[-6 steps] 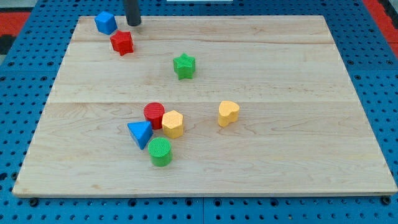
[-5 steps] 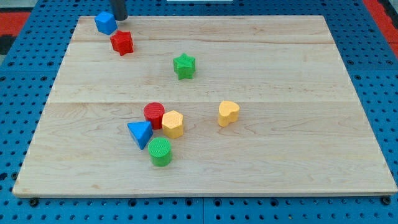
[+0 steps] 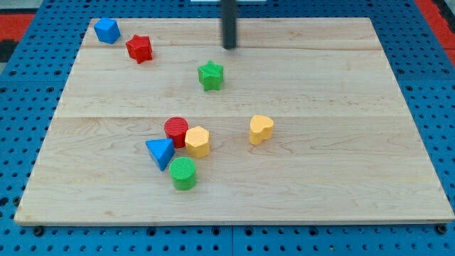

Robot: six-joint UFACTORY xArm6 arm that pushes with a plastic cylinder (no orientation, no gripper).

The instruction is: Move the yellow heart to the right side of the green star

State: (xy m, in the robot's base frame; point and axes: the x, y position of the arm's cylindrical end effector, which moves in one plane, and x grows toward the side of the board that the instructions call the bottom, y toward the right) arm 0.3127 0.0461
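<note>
Near the view's top, my tip (image 3: 229,47) stands just above the green star (image 3: 210,75), touching no block.
The yellow heart (image 3: 261,129) lies well below and to the view's right of the star, apart from the yellow hexagon (image 3: 197,141); my rod carries no jaws.

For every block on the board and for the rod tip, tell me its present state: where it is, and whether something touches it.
my tip: above-right of the green star, apart from it
green star: alone
yellow heart: alone, below-right of the star
yellow hexagon: against the red cylinder
red cylinder: in the cluster
blue triangle: in the cluster
green cylinder: lowest in the cluster
red star: alone
blue cube: top-left corner
</note>
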